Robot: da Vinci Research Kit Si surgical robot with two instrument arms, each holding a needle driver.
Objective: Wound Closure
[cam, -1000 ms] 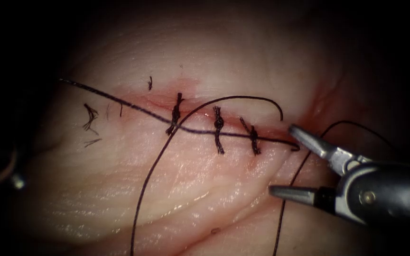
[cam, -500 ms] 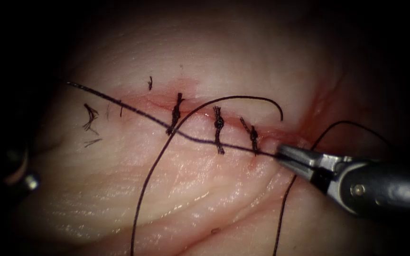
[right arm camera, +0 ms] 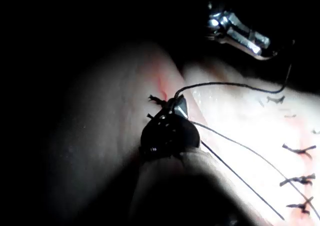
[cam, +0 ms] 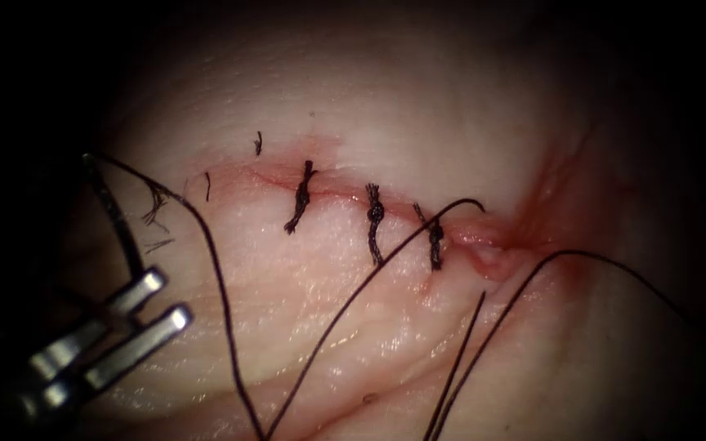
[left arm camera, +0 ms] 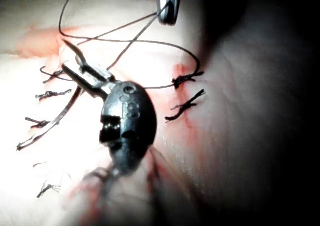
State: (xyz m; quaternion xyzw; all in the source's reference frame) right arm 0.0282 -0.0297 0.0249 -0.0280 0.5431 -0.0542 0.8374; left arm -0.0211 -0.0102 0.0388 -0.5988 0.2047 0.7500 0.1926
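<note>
We saw the left pincer (cam: 170, 298) clamped on the needle (cam: 112, 208) near one end. The curve rose up and away from its tips, clear of the tissue (cam: 386, 114), left of the cut (cam: 337, 194). The right pincer (right arm camera: 179, 104) was closed on the thread (cam: 345, 306), which ran from its tip to the needle.

No text, label, brand or number can be read anywhere. The tools and tissue carry no legible marking.
</note>
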